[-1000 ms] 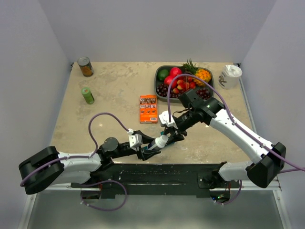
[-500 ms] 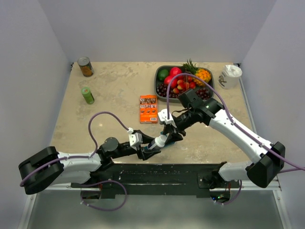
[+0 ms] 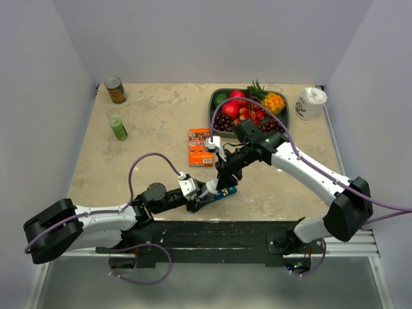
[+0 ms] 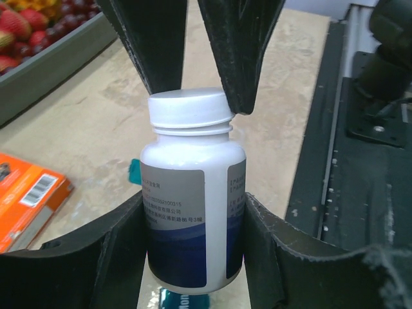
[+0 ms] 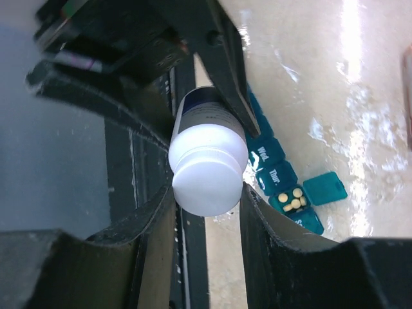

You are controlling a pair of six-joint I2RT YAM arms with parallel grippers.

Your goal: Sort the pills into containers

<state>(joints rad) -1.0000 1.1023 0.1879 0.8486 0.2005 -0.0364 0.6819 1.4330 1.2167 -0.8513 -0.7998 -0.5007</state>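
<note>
- Your left gripper point(image 3: 201, 200) and right gripper point(image 3: 221, 182) meet on the small white plastic bottle point(image 4: 193, 206), closing off the near centre.
- Under it, the long teal plastic pill organiser point(image 5: 281, 175) blocks a straight drop.
- Just beyond lies the flat orange cardboard box point(image 3: 200, 147); the grey fruit tray point(image 3: 213, 106) fills the far right.
- You have open beige tabletop point(image 3: 154, 122) leftwards, up to the slim green can point(image 3: 118, 128).
</note>
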